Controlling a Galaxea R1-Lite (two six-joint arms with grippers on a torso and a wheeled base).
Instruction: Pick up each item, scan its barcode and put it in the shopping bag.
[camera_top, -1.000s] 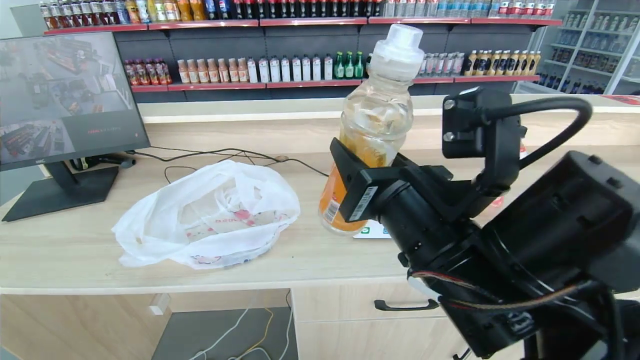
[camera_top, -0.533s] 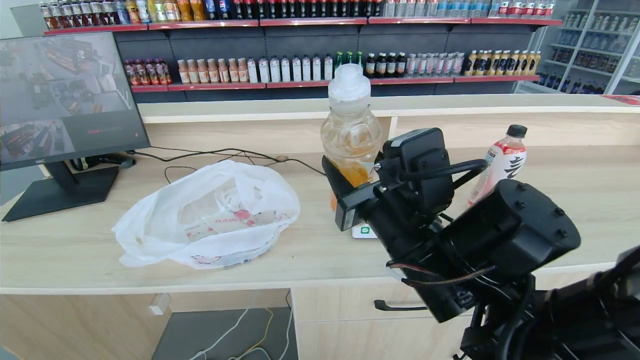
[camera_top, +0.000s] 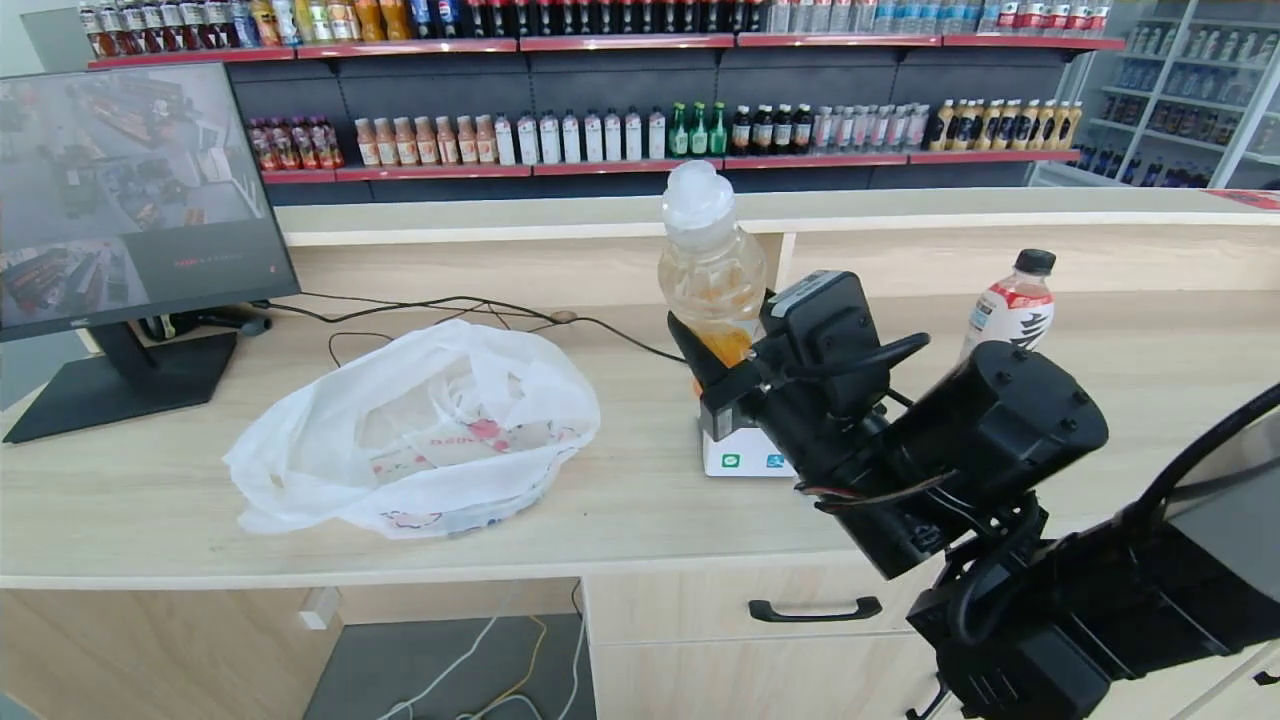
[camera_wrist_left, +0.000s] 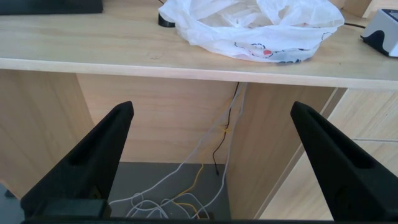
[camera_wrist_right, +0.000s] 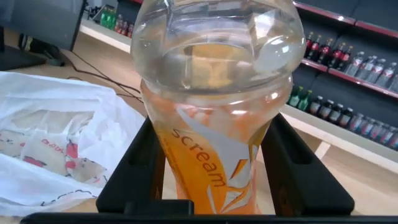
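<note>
My right gripper (camera_top: 722, 362) is shut on a clear bottle of orange drink (camera_top: 709, 272), upright, held just above the small white scanner box (camera_top: 738, 452) on the counter. Close up, the orange bottle (camera_wrist_right: 214, 124) sits between the two black fingers (camera_wrist_right: 134, 168). The white plastic shopping bag (camera_top: 420, 430) lies crumpled on the counter to the left of the scanner, also seen as the bag (camera_wrist_left: 255, 28) from the front. My left gripper (camera_wrist_left: 208, 158) hangs open below the counter edge, with nothing between its fingers. A second bottle (camera_top: 1010, 310) with a black cap and red-white label stands at the right.
A monitor (camera_top: 130, 200) on a stand occupies the counter's left end, with cables (camera_top: 450, 305) trailing behind the bag. A raised ledge (camera_top: 520, 225) runs along the counter's far side. Drawers with a handle (camera_top: 815, 608) are below.
My right arm has drawn the orange bottle away from the camera and lowered it toward the scanner box. The second bottle has come into sight. The bag has not moved.
</note>
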